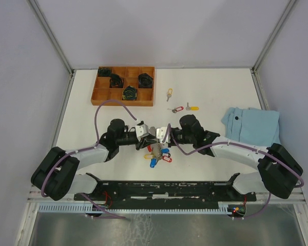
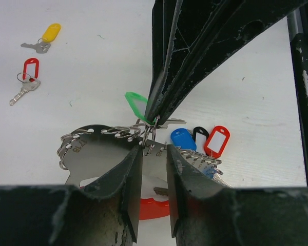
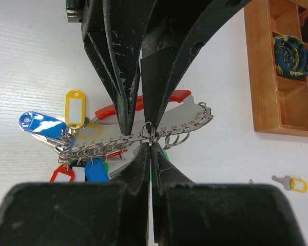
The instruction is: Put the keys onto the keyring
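Observation:
The keyring (image 1: 156, 152) is held up above the table between the arms: a numbered metal plate (image 2: 92, 148) edged with small rings, a red strap (image 3: 110, 108) and several coloured tags. My right gripper (image 3: 151, 146) is shut on the split ring of a green-tagged key (image 2: 135, 102) at the plate's ring edge. My left gripper (image 2: 154, 149) is slightly open, its tips on the plate either side of that ring. Loose keys lie beyond: one with a red tag (image 1: 176, 109) and two with yellow tags (image 1: 191, 108), (image 1: 169, 94).
A wooden compartment tray (image 1: 100, 95) holding dark coiled items stands at the back left, and also shows in the right wrist view (image 3: 256, 77). A folded blue cloth (image 1: 251, 125) lies at the right. The two arms nearly touch at the table's middle.

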### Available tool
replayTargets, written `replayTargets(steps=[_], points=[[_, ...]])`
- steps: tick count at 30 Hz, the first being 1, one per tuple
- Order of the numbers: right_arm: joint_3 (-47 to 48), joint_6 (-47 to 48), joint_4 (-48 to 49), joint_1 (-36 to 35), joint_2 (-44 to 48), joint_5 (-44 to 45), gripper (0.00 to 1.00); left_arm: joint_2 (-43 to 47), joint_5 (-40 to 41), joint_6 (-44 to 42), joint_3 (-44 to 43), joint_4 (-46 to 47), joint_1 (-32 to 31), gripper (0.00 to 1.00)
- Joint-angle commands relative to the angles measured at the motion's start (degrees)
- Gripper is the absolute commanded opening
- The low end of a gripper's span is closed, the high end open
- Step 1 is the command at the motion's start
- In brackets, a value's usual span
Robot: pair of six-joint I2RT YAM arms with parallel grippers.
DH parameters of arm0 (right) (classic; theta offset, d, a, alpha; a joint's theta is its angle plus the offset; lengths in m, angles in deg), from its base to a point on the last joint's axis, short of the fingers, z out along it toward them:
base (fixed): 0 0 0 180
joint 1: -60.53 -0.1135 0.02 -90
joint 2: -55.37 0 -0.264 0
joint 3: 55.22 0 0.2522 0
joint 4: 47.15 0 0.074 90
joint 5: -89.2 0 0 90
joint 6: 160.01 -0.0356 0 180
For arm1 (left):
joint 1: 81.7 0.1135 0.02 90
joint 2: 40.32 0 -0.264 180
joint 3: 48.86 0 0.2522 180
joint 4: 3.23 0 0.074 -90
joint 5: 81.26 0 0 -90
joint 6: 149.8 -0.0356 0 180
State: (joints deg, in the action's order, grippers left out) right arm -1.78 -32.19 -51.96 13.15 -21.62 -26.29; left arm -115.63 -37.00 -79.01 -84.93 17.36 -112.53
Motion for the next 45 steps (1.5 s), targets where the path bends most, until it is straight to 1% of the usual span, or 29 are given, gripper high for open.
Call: replayTargets(steps=[1, 3, 5, 10, 11, 16, 19, 24, 28, 32, 37, 42, 45], points=[[3.5, 0.4, 2.5, -0.2, -0.4, -2.3, 0.01, -0.2, -2.6, -2.3, -2.3, 1.2, -0.2, 0.31], [3.7, 0.3, 2.1, -0.2, -0.5, -2.5, 0.0, -0.2, -2.8, -2.3, -2.4, 1.2, -0.2, 0.29], [3.8, 0.4, 1.8, -0.3, -0.4, -2.5, 0.0, -0.3, -3.1, -2.3, -2.5, 1.2, -0.3, 0.24], [3.7, 0.6, -0.1, -0.3, 0.3, -1.7, 0.01, -0.2, -3.3, -2.3, -2.9, 0.2, -0.3, 0.04], [3.5, 0.7, -0.5, -0.2, 0.7, -1.1, 0.01, 0.0, -3.2, -2.3, -2.9, 0.0, -0.3, 0.03], [1.5, 1.0, -2.0, -0.2, 2.9, 2.5, 0.01, 1.3, -0.5, -0.2, -2.4, 0.2, -0.3, 0.03], [-0.2, 0.8, -1.7, -0.2, 3.9, 4.9, 0.01, 2.1, 1.3, 2.6, -1.4, 2.5, -0.3, 0.03], [-3.5, 0.2, 1.7, -0.7, 4.1, 8.0, 0.01, 3.0, 3.0, 6.6, 1.0, 8.3, -0.2, 0.03], [-5.6, 0.2, 3.8, -1.2, 3.4, 9.5, 0.01, 2.6, 4.6, 9.5, 1.0, 10.0, -0.2, 0.03], [-7.1, -1.0, 7.5, -1.7, 2.0, 9.2, 0.01, 2.2, 5.0, 12.2, 1.7, 13.4, -0.2, 0.03], [-8.1, -4.8, 13.4, -2.1, 0.6, 7.3, 0.01, 2.3, 6.0, 13.0, 2.2, 14.4, -0.3, 0.03], [-8.2, -5.4, 14.6, -2.1, -0.9, 7.0, 0.0, 3.1, 7.2, 14.4, 3.1, 16.3, -0.3, 0.03], [-9.0, -7.3, 18.6, -2.1, -1.4, 6.5, 0.02, 2.7, 7.2, 15.1, 3.5, 17.6, -0.3, 0.03]])
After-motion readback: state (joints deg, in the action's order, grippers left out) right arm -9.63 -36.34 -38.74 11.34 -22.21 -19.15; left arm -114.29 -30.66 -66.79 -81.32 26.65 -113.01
